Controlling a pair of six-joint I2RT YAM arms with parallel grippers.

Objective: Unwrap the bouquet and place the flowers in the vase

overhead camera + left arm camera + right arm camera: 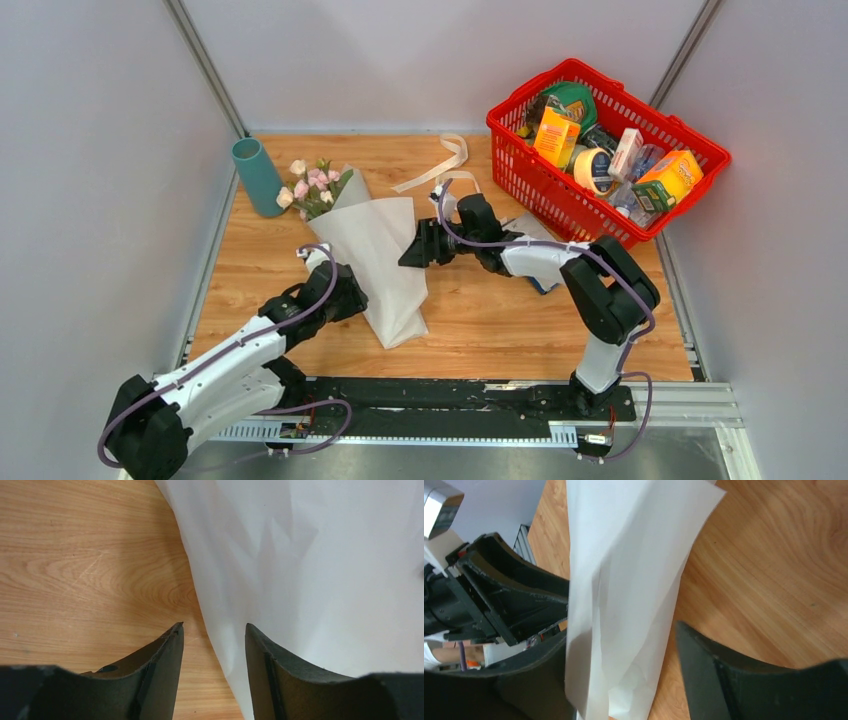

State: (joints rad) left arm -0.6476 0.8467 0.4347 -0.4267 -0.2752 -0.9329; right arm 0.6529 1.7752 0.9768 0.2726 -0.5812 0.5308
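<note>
Bright, even, diffuse light from overhead in all three views, no hard glare. Short soft shadows under the arms, lower half of top view. White paper (325, 555) nearly blown out in left wrist view, folds faint grey. Fingers (734, 680) soft at bottom of right wrist view. Wood grain sharp.

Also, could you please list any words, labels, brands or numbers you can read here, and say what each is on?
Nothing can be read in any view.
Orange box in the red basket: print, too small and blurred to read.
Yellow-orange box: print, blurred.
White and pink box: print, blurred.
Teal vase and white wrapping paper: no marks visible.
</note>
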